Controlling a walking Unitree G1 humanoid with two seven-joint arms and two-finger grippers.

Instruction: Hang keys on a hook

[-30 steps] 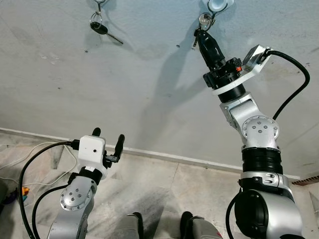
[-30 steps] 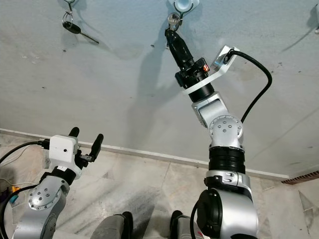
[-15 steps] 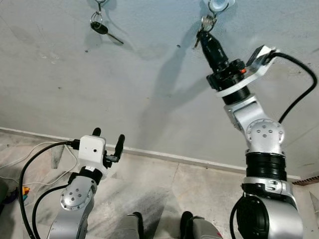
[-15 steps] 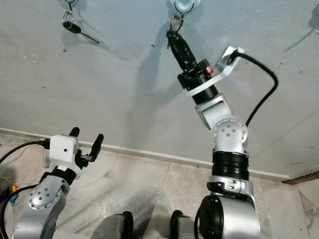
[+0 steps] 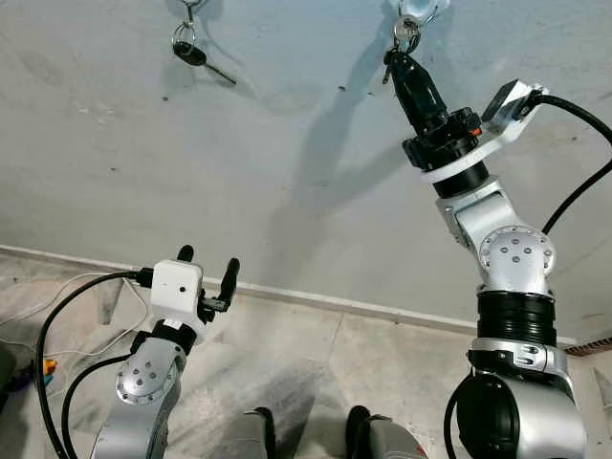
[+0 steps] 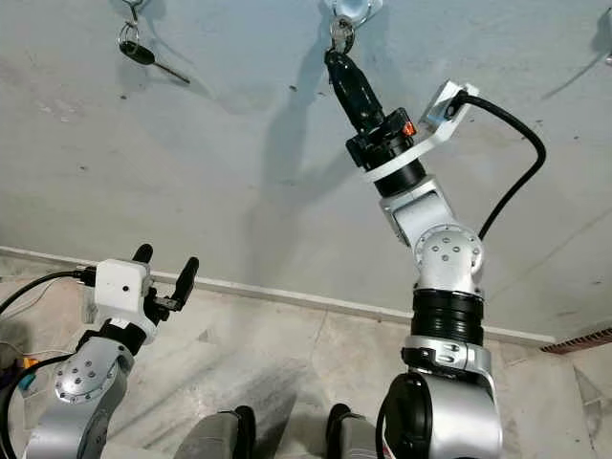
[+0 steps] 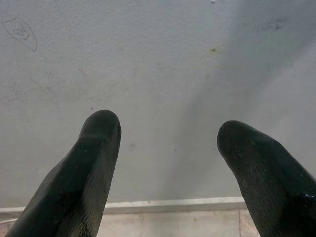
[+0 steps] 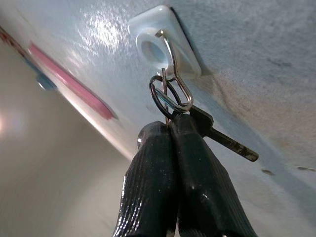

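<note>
The two black fingers of the right gripper are pressed together, and the keys are clamped between their tips. In the right wrist view a key ring is seen threaded on the wire of the hook, and one key blade sticks out to the side past the fingers; the head of that key is hidden behind the fingertips, so how many keys are on the ring cannot be told. The hook's white plastic base is fixed to the grey wall. A pink streak and a blurred blue spot are seen farther along the surface in that view, too blurred to be identified.

From the head camera the right arm is seen raised high, with the gripper just under the hook, which is cut off by the top edge of the picture. A black cable loops from the wrist camera mount.

The left gripper is held low before the wall, its fingers spread apart with nothing between them; past them the wrist view shows bare wall and a strip of skirting.

Higher on the wall, well apart to the left, a second hook is cropped by the frame, and another key with a dark head hangs from it. On the floor by the left arm, cables are partly hidden behind the arm.
</note>
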